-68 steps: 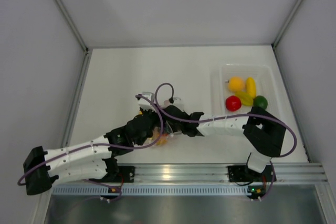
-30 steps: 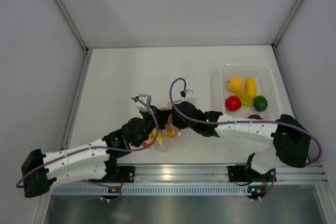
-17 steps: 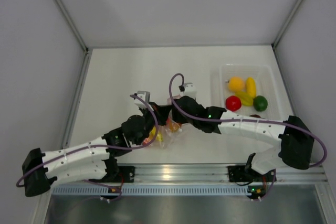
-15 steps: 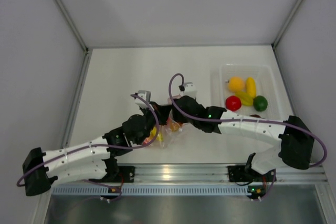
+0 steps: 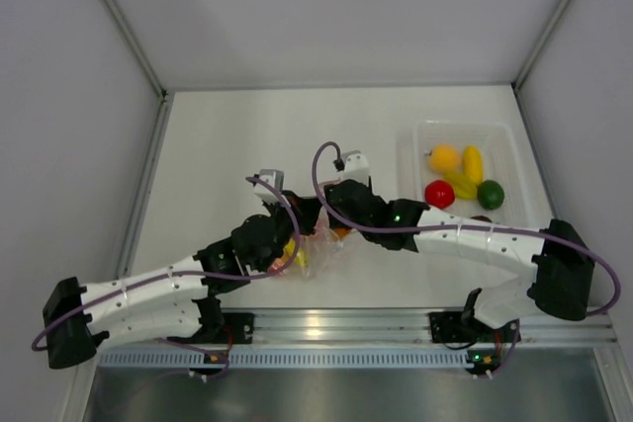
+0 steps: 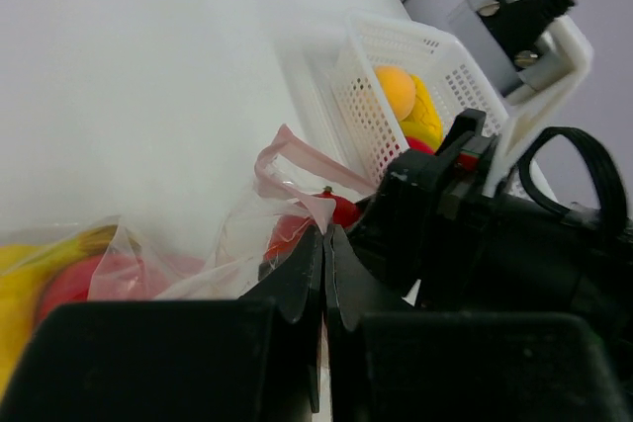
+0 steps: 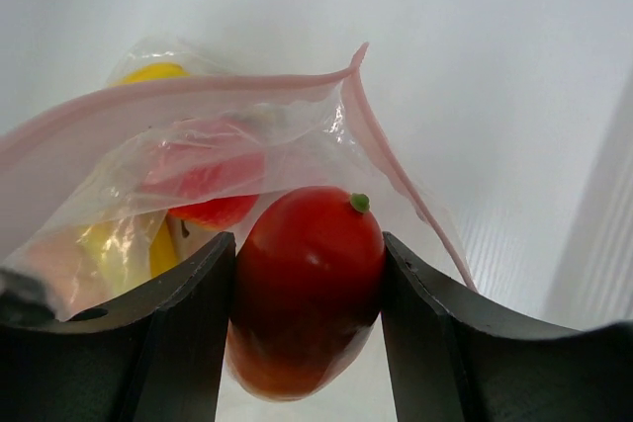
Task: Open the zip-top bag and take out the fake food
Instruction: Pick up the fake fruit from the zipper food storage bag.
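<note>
Just below the top view's centre, the left gripper (image 6: 323, 241), fingers pressed together on the bag's (image 5: 305, 262) rim, seems to anchor it so the right gripper (image 7: 307, 244), clamped around a tomato (image 7: 308, 294) at the mouth, can draw it out.

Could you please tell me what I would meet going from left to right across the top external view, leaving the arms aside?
The zip-top bag, then, in the white basket, the red fruit, then the green lime.
</note>
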Motion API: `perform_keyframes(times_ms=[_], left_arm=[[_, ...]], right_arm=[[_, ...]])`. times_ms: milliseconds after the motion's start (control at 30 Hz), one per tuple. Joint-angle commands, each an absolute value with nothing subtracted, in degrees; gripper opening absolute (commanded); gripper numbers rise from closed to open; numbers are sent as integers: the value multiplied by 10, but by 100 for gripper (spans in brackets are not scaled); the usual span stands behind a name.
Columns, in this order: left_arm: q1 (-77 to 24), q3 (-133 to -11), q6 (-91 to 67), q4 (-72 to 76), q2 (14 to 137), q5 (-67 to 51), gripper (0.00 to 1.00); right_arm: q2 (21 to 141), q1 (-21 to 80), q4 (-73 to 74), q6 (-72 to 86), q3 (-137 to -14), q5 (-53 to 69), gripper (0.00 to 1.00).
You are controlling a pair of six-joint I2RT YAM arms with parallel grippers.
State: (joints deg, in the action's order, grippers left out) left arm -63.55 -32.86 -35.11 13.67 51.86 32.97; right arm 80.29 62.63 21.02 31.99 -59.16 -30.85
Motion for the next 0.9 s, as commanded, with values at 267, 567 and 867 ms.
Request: perform_keyframes(times_ms=[267, 567, 867], left_arm=[[-634, -315, -379, 143, 504, 352, 0], [-634, -312, -387, 144, 506, 341, 0], [-634, -324, -380, 143, 535, 328, 0]], right_arm=[[723, 644, 171, 316, -594, -280, 14], [691, 642, 192, 265, -645, -336, 13], [658, 587, 223, 268, -696, -327, 13]])
